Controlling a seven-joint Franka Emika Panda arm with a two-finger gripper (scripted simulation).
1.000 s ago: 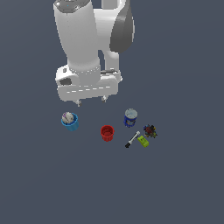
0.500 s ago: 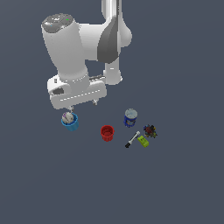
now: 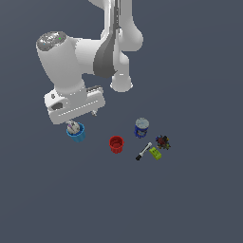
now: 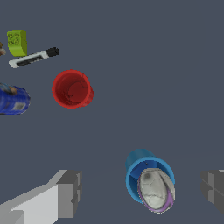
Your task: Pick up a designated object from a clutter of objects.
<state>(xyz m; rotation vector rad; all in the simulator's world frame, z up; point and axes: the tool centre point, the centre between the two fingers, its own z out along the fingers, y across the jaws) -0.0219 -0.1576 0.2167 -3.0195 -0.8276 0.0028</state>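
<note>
Wrist view first: the whitish-grey ball (image 4: 155, 189) sits in the mouth of the light-blue cup (image 4: 139, 165), and it lies right between the two grey fingers (image 4: 69, 192), one on either side with open floor between each finger and the cup. So the gripper (image 4: 142, 188) is spread wide, nothing pinched, no finger touching ball or cup. The ball shows darker mottled marks and a purplish edge (it covers a good part of the cup's opening).

Also in this view, well apart from the fingers: the red cup (image 4: 72, 89) standing mouth-up, the blue-and-white can (image 4: 13, 99) upright at the frame edge, the black-and-white marker (image 4: 33, 57), and the yellow-green block (image 4: 17, 42) just beside the marker.

Over to the exterior view: here the gripper (image 3: 72, 124) hangs just above the light-blue cup (image 3: 76, 133), and the arm's white hand hides most of the fingers, so their spread cannot be read from this side. The ball (image 3: 73, 126) is only a pale patch at the cup's rim. What this view adds is the whole layout: the red cup (image 3: 116, 144) toward the exterior view's right, then the can (image 3: 141, 127), the marker (image 3: 144, 151), the block (image 3: 155, 153) and a dark multicoloured toy (image 3: 163, 141), barely in frame for the wrist camera.
</note>
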